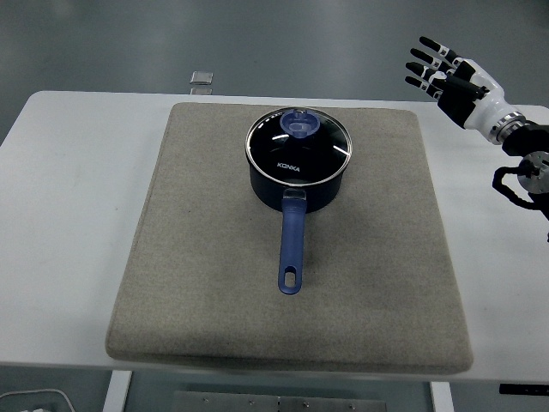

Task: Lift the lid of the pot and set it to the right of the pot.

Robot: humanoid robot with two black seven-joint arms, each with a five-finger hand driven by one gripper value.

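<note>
A dark blue pot [296, 187] stands on a grey mat [197, 283], slightly behind the mat's middle. Its glass lid [299, 145] with a blue knob [300, 127] sits on the pot. The pot's blue handle [292, 245] points toward the near edge. My right hand [436, 70] is raised at the upper right, beyond the mat's far right corner, well clear of the pot. Its fingers are spread and hold nothing. The left arm is out of view.
The mat lies on a white table [69, 215]. A small grey square object [202, 80] lies on the floor beyond the table's far edge. Bare mat shows to the right of the pot [395, 215].
</note>
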